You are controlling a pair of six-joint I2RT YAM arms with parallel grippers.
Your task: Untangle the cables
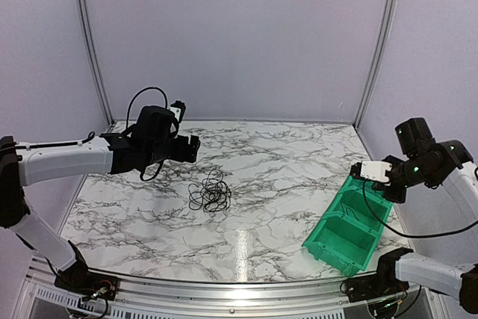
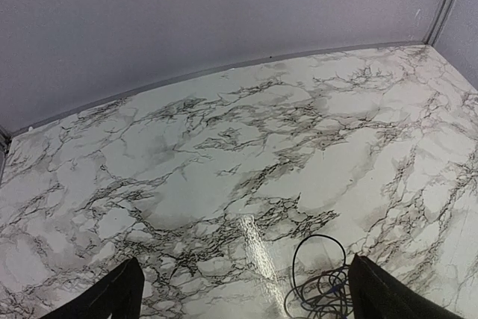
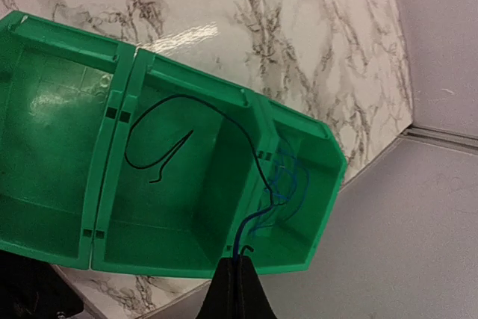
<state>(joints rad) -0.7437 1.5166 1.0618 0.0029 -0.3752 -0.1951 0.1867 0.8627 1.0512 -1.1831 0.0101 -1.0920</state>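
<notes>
Your right claw (image 3: 239,278) is pinched shut on two thin cables (image 3: 224,113), one blue and one black, which run from its tips down into the green bin (image 3: 45,248). The black one curls across the middle compartment and crosses the divider. The blue one loops in the end compartment nearest the claw. The bin sits on the marble tabletop (image 1: 291,158), near its right edge. Your left claw (image 2: 244,263) is spread wide open above the tabletop. Between its fingers, close to the right-hand one, lies a small loopy tangle (image 2: 321,289) of black cable with a bit of blue. From above, that tangle lies near the tabletop's middle, well apart from the bin.
</notes>
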